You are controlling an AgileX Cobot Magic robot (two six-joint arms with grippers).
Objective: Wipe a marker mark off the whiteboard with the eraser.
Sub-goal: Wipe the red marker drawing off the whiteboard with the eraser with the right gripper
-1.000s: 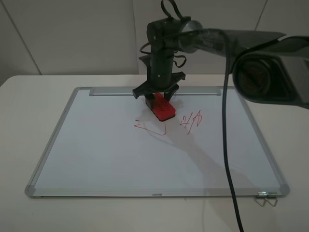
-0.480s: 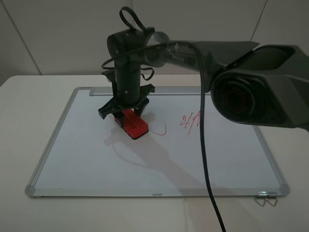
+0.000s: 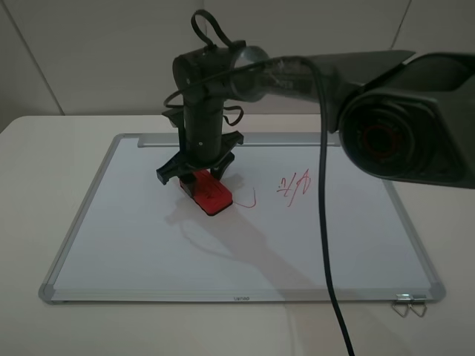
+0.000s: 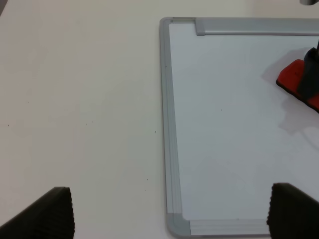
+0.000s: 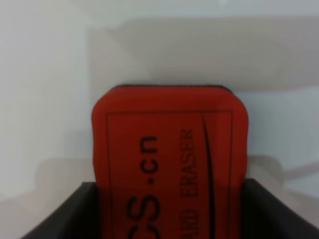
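Meanwhile the eraser (image 3: 210,194) has wiped most of the marker mark (image 3: 254,199).

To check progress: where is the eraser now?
In the high view, the eraser is on the whiteboard, left of centre, in the right gripper, beside a red hooked stroke.

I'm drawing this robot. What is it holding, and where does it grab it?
The right gripper holds the eraser, pinched by its two long sides. The left gripper holds nothing.
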